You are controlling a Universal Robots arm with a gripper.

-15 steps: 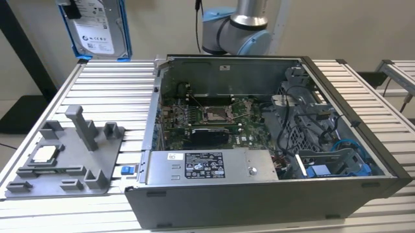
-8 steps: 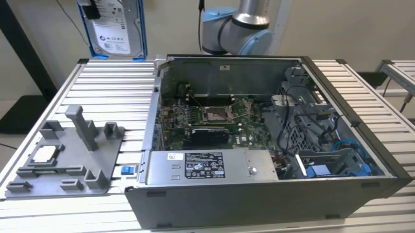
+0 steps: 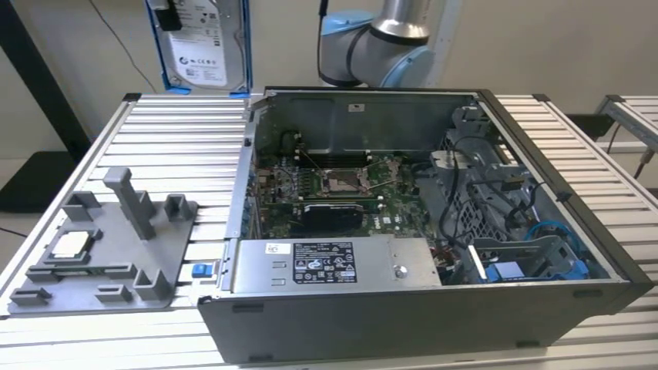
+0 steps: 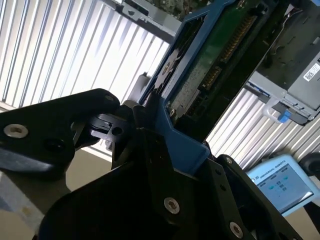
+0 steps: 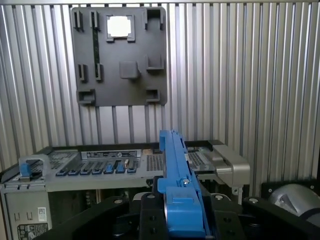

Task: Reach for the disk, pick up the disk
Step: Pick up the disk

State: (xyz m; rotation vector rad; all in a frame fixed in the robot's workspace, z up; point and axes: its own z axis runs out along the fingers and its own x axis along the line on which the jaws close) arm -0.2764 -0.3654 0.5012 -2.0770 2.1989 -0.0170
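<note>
- The end effector (image 4: 136, 126) is gripping the disk (image 4: 212, 57) by its bright blue plastic bracket (image 4: 176, 137), with the black jaws shut on either side of the frame. This is judged an edge grip that is sparing the circuit board.
- In the exterior view the disk (image 3: 203, 46) is hanging upright in the upper left of the frame, outside the open computer case (image 3: 411, 324) and above the level of the ribbed aluminium counter (image 3: 165, 146). The pick-up is judged done.
- The disk is showing its green board face in the second wrist view and its white label in the exterior view.
- In the first wrist view the bracket is presenting edge-on, and the grey moulded fixture tray (image 5: 130, 90) is lying flat on the counter beyond.
</note>
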